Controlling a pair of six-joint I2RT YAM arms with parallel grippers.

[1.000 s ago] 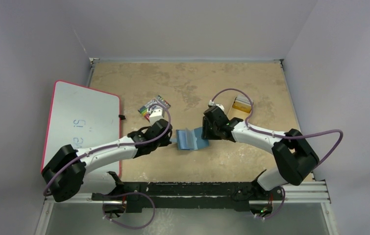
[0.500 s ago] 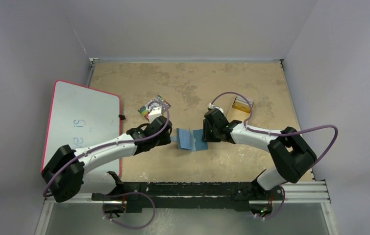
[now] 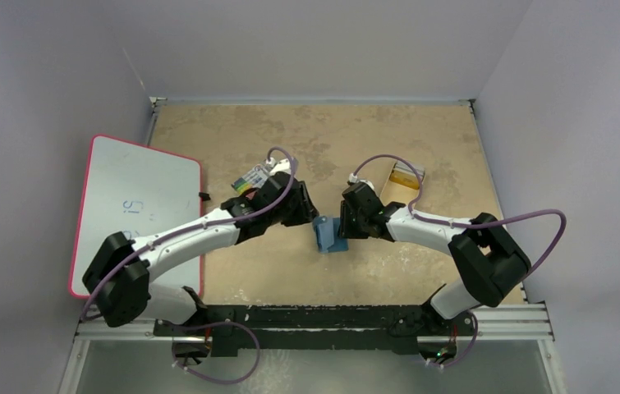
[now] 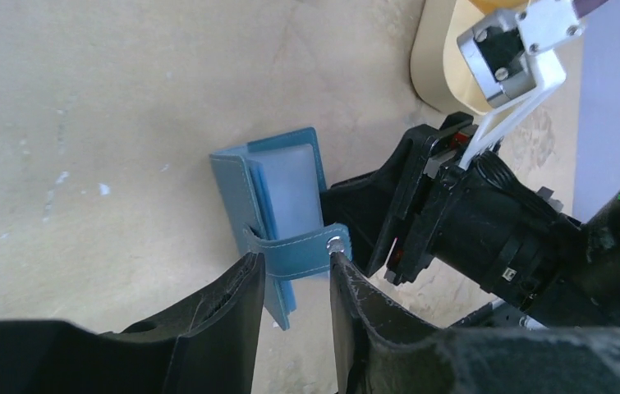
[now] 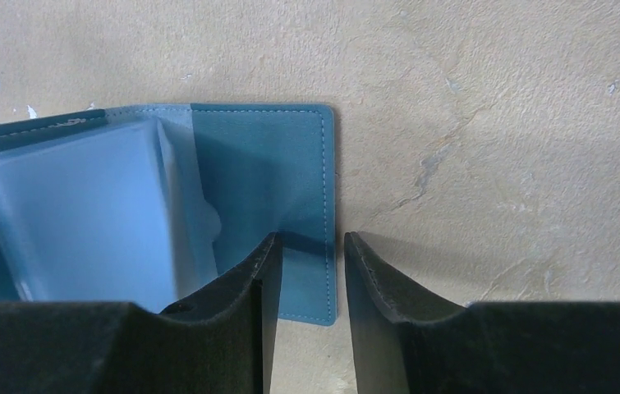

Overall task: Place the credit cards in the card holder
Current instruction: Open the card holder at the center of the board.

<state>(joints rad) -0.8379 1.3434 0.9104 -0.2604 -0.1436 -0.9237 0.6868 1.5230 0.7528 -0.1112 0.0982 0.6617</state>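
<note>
- Top view. Your card holder [image 3: 328, 235] sits on the table [image 3: 306, 135] mid-way between the arms, partly folded. The left gripper [image 3: 310, 215] is at one side of it and the right gripper [image 3: 342, 231] at the other. Its long axis runs roughly from the near edge toward the far edge. The credit cards [image 3: 407, 172] lie in the tan tray [image 3: 398, 187], behind the right arm and well apart from the holder. Judged progress: holder being opened, no card loaded, every card yet to be fetched.
- Left wrist view. The holder's long side runs up the picture, with the closing strap [image 4: 290, 250] crossing it toward you. The left gripper's fingers [image 4: 232, 312] stand parted with the strap lying across the gap. You cannot see any pinch on it.
- Right wrist view. One cover lies spread, its free edge pointing away from the pale blue pockets [image 5: 76, 205], which look empty. The right gripper's fingers [image 5: 364, 287] are parted and straddle that edge, one over the lining and one over bare table. No clamp is evident.
</note>
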